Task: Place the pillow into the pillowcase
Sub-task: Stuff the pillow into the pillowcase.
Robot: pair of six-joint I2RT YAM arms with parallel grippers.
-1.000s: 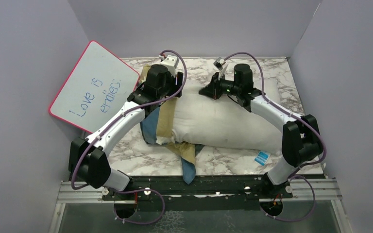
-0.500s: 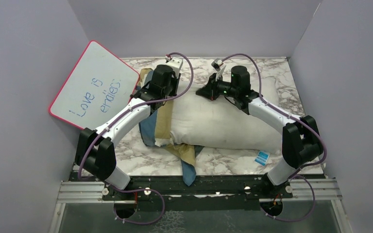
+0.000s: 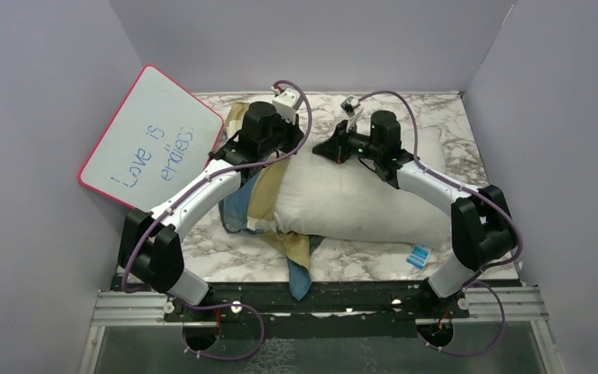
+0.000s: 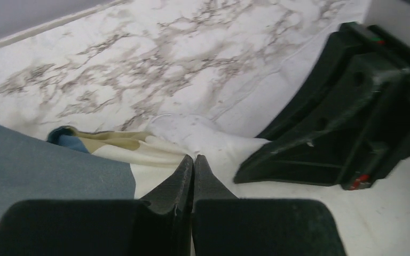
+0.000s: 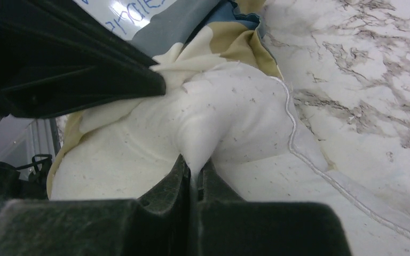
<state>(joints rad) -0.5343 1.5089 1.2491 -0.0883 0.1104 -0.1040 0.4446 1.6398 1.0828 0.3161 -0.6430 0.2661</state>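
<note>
The plump white fabric pillow lay left-to-right across the marble table, its left end inside the limp blue, tan and cream checked pillowcase. The pink-rimmed whiteboard read "Love is", the rest unclear. The left gripper had just closed at the pillowcase's cream edge; the right gripper still pinched a pillow fold.

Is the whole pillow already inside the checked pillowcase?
No, most of the white pillow lies bare; the pillowcase covers only one end.

Left arm, white shell, black joints: stretched forward, elbow outward; left gripper, black, fingers pressed together. Right arm, same build: mirrored; right gripper pinched closed.
</note>
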